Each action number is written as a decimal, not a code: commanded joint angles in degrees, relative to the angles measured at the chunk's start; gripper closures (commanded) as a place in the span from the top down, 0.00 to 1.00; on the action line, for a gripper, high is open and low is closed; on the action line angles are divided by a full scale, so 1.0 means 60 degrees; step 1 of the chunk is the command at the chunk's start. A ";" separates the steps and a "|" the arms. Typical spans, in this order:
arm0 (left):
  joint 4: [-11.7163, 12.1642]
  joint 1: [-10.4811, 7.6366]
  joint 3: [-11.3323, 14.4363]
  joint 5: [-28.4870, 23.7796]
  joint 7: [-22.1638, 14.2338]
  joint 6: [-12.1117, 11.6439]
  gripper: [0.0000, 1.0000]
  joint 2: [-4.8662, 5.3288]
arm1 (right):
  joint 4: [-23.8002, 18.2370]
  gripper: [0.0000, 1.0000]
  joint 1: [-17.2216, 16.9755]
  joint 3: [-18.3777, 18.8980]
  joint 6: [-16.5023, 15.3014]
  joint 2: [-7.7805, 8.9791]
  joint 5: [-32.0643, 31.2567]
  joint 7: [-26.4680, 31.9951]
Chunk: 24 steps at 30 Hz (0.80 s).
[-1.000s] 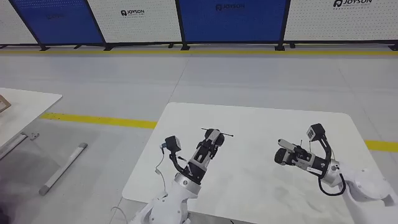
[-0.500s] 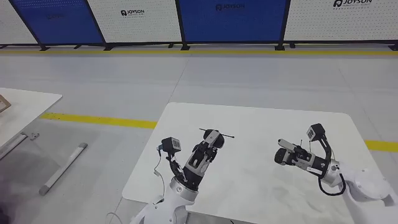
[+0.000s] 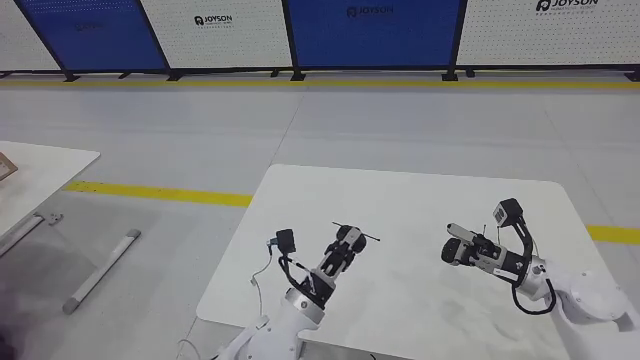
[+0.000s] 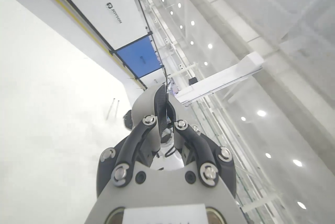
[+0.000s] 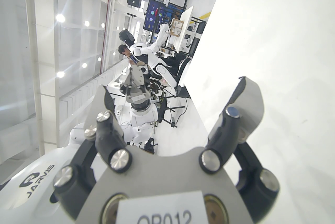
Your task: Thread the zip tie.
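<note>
Left jaws, angled upward, pinch zip tie point(image 4: 147, 23); right jaws spread.

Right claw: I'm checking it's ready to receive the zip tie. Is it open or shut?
Open. The right claw shows both fingers spread wide apart, with nothing held between them.

Logos point(image 3: 567, 4) mark wall panels point(image 3: 520, 35); a label point(image 5: 159, 209) marks the right end effector point(image 5: 174, 87).

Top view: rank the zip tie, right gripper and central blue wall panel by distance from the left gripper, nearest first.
1. zip tie, clamped in the left gripper.
2. right gripper, across the table.
3. central blue wall panel, far back.
</note>
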 commanded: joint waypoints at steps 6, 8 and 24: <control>0.0339 0.0088 0.0044 0.1160 -0.0473 0.1092 0.00 0.0055 | 0.0000 1.00 0.0000 0.0000 0.0000 0.0000 0.0000 0.0000; 0.0339 0.0088 0.0044 0.1160 -0.0473 0.1092 0.00 0.0055 | 0.0000 1.00 0.0000 0.0000 0.0000 0.0000 0.0000 0.0000; 0.0886 -0.0191 0.0239 0.2051 -0.0737 0.1766 0.00 0.0044 | 0.0000 1.00 0.0000 0.0000 0.0000 0.0000 0.0000 0.0000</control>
